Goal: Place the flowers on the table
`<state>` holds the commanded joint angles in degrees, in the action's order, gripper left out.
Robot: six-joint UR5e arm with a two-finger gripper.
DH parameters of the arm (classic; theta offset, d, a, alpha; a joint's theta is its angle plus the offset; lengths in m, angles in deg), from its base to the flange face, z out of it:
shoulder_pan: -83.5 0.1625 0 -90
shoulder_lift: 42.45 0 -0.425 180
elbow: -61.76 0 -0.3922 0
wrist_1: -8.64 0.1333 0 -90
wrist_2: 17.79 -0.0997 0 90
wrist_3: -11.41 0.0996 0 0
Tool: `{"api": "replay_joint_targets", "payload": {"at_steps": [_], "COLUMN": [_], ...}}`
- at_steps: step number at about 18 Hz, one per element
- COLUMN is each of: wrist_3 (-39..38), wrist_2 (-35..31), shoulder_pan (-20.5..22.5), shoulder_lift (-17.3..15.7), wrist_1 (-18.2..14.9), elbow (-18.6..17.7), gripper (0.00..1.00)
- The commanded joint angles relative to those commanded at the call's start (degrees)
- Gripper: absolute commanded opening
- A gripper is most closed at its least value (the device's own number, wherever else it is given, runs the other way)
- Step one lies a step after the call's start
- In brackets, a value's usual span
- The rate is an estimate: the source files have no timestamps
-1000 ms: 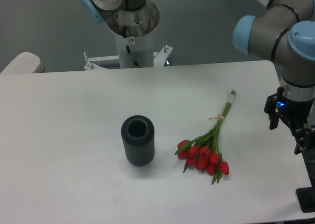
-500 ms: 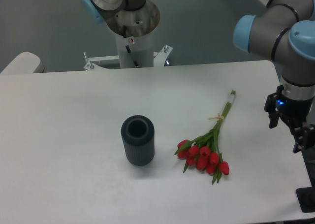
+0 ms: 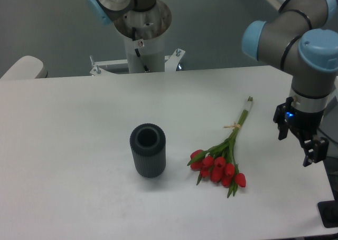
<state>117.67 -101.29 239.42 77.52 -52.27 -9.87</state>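
Observation:
A bunch of red tulips, the flowers (image 3: 222,158), lies flat on the white table (image 3: 79,124), right of centre. Its red heads point toward the front edge and its green stems, tied with string, run up to the right. My gripper (image 3: 296,143) hangs above the table's right edge, well to the right of the flowers and apart from them. Its two dark fingers stand spread with nothing between them, so it is open.
A dark grey ribbed cylindrical vase (image 3: 148,150) stands upright left of the flowers. The arm's base column (image 3: 142,37) rises behind the table's far edge. A black object (image 3: 328,214) sits at the front right corner.
The arm and gripper have shifted a little to the left, toward the flowers. The flowers and the vase have not moved.

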Motion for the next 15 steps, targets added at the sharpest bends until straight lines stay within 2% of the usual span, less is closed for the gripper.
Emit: {"api": "replay_joint_targets", "payload": {"at_steps": [4,15], "wrist_3": [-5.53,-5.80], "wrist_2": [0.00,0.00], "shoulder_pan": [-0.88,-1.23], "shoulder_lift": [0.00,-0.35], "wrist_1": [2.10,2.72], "elbow": [-0.61,-1.67], "gripper": [1.00,1.00]}}
